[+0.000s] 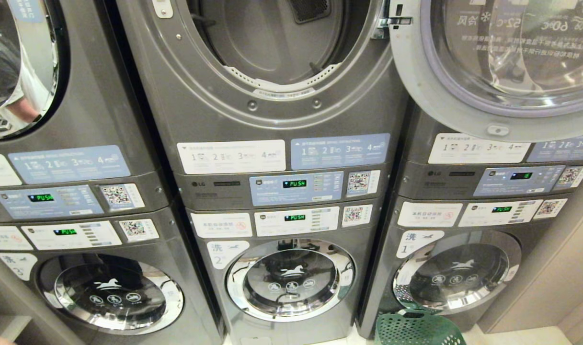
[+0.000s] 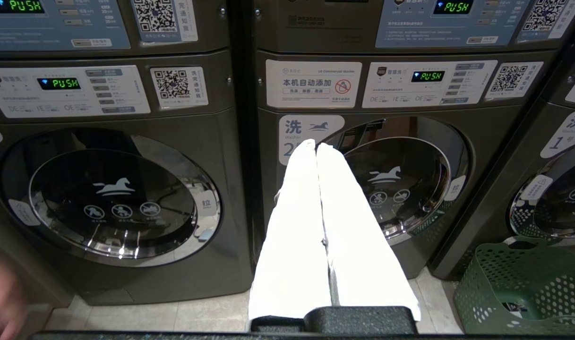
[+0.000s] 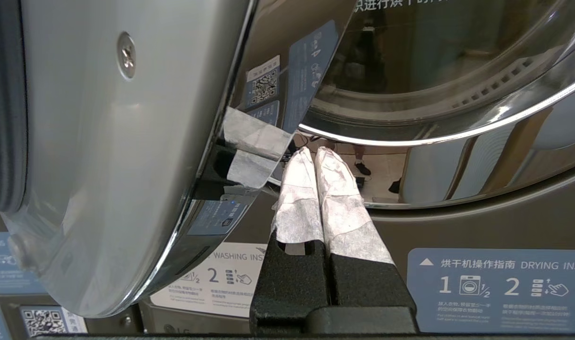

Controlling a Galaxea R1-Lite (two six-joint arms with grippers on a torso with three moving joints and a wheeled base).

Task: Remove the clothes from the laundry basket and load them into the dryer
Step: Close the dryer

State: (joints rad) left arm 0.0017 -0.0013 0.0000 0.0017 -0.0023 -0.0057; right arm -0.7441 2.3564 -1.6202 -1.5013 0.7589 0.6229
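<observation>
The middle dryer (image 1: 277,52) stands open at the top centre of the head view, its round door (image 1: 502,67) swung out to the upper right. The dark green laundry basket (image 1: 418,328) sits on the floor at the bottom right, before the washer marked 1 (image 1: 456,270). In its wrist view the right hand (image 3: 314,153) is raised just beside the door's edge, fingers pressed together, holding nothing. The left hand (image 2: 315,145) faces the washer marked 2 (image 2: 391,179), likewise closed and empty
</observation>
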